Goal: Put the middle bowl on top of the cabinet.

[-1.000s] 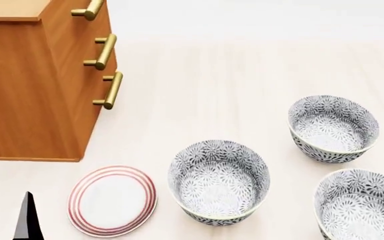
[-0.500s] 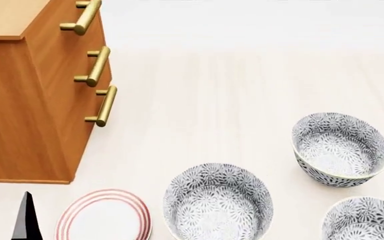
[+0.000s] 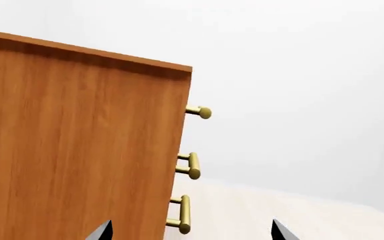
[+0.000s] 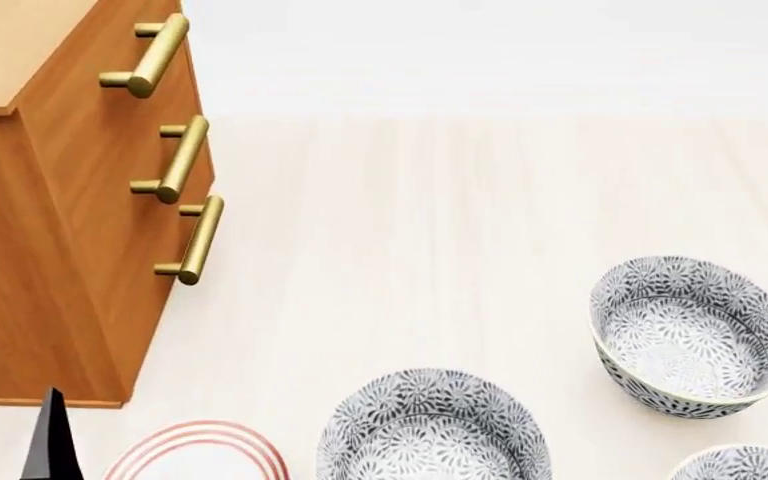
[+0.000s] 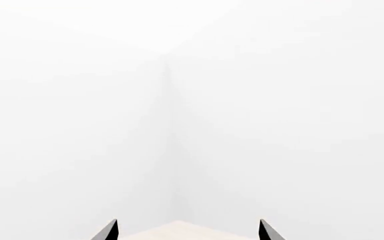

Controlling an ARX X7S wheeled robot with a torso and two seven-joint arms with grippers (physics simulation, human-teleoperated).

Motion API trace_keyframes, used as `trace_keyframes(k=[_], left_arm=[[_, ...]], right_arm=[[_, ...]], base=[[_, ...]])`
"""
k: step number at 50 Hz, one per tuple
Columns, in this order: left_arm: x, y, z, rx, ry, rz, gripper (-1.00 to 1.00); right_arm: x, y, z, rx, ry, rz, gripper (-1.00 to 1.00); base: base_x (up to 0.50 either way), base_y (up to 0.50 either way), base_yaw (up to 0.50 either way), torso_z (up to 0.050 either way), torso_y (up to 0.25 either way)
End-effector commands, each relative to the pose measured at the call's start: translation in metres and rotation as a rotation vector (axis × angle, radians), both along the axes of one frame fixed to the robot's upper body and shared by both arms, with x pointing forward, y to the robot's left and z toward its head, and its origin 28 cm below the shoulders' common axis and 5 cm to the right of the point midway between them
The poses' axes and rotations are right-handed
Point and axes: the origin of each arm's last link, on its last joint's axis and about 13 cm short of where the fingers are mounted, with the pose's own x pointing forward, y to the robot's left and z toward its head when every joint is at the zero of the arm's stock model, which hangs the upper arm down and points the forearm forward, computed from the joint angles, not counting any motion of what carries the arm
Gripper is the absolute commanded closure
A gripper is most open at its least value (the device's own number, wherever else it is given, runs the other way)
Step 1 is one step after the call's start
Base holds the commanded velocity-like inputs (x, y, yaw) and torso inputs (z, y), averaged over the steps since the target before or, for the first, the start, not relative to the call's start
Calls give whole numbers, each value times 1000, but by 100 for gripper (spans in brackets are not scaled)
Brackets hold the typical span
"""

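Down at the bottom edge of the head view, a bit right of centre, sits the middle bowl (image 4: 434, 430), partly cut off by the frame, with a second bowl (image 4: 694, 335) off at the right and the third bowl (image 4: 744, 464) barely peeking in at the lower right corner. The cabinet (image 4: 51, 230) fills the upper left, its brass handles (image 4: 177, 160) facing right, and the red-ringed plate (image 4: 197, 452) lies just left of our target. Nothing's grabbed yet: our left gripper (image 3: 190, 231) shows both tips spread wide with nothing between them, pointed at the cabinet's side, and the right gripper (image 5: 188, 231) is spread and empty too, staring at blank wall. We'd say the trick now is bringing one arm over the bowl's rim, pinching the wall on one side, and steering clear of the plate. Lift it well above the cabinet top before going sideways.
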Motion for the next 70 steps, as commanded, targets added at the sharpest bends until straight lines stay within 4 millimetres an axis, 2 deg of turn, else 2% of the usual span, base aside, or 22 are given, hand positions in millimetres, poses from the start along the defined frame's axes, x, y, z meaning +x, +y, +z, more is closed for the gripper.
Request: trace_keyframes(k=[1, 6, 8, 15, 18, 25, 32, 43, 57, 70], left_arm=[[-10, -9, 8, -129, 110, -80, -100], [-5, -22, 23, -225, 117, -166, -100], [-6, -31, 35, -280, 140, -272, -100], [-13, -57, 84, -307, 154, -402, -100], [-14, -68, 96, -287, 147, -441, -100], [-15, -93, 111, -312, 217, -531, -100], [-16, -112, 107, -307, 245, -538, -100], [-3, -118, 98, -433, 371, -497, -100], [14, -119, 75, -474, 490, -463, -100], [12, -116, 77, -395, 435, -397, -100]], right_arm=[[3, 2, 1, -4, 4, -4, -100], [9, 4, 2, -13, 8, 8, -100], [12, 4, 0, -15, 12, 9, -100], [14, 3, -1, -14, 15, 17, -100], [14, 2, -2, -10, 14, 15, -100], [14, 1, -3, -11, 14, 15, -100], [10, -2, -4, -10, 11, 13, -100], [7, -3, -5, -12, 7, 10, -100], [5, -2, -4, -13, 8, 12, -100], [5, -1, -3, -13, 14, 15, -100]], base=[[0, 0, 0, 0, 0], [0, 0, 0, 0, 0], [0, 0, 0, 0, 0], [0, 0, 0, 0, 0], [0, 0, 0, 0, 0], [0, 0, 0, 0, 0], [0, 0, 0, 0, 0], [0, 0, 0, 0, 0], [0, 0, 0, 0, 0], [0, 0, 0, 0, 0]])
